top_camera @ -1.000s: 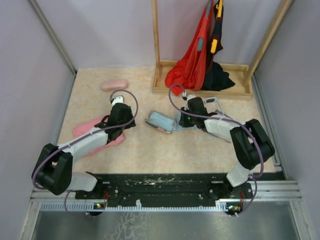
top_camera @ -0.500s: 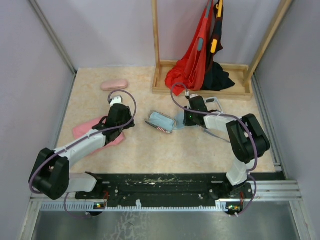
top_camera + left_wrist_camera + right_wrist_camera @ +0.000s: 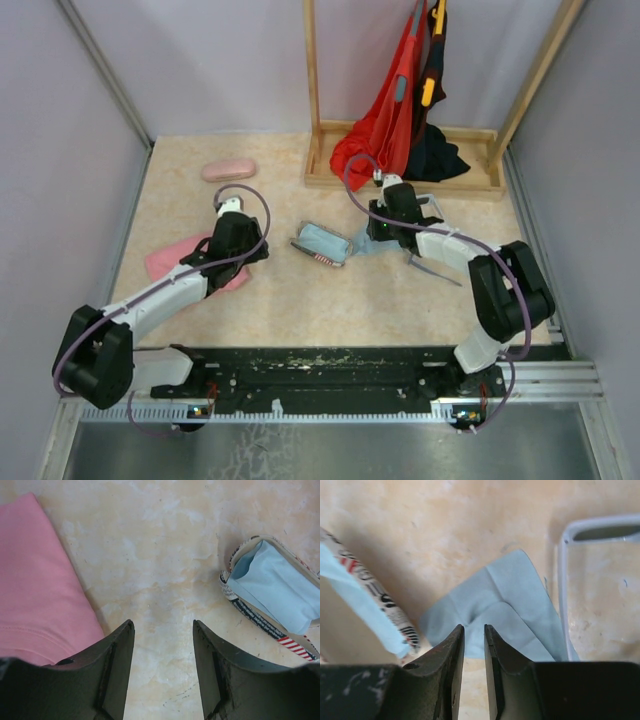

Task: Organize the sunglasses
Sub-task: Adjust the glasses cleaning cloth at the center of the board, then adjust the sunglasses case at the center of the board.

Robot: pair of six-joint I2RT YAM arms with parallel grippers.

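Observation:
The thin grey-framed glasses (image 3: 428, 205) lie on the table to the right of my right gripper (image 3: 376, 236); one pale lens and its rim (image 3: 562, 580) show in the right wrist view. The white-framed sunglasses are out of view. My right gripper (image 3: 474, 627) has its jaws almost together, empty above a light-blue cloth (image 3: 520, 605) that lies on the table (image 3: 300, 290). My left gripper (image 3: 162, 625) is open and empty just above bare table, between a pink cloth (image 3: 35, 590) and the open flag-printed case (image 3: 270, 585).
The flag-printed case (image 3: 322, 245) lies open mid-table with another light-blue cloth inside. A closed pink case (image 3: 228, 170) sits at the back left. A wooden rack with a red bag (image 3: 395, 110) stands at the back right. The pink cloth (image 3: 170, 258) lies under my left arm.
My right gripper has moved back and to the right, away from the flag-printed case. My left gripper has shifted slightly toward the near side.

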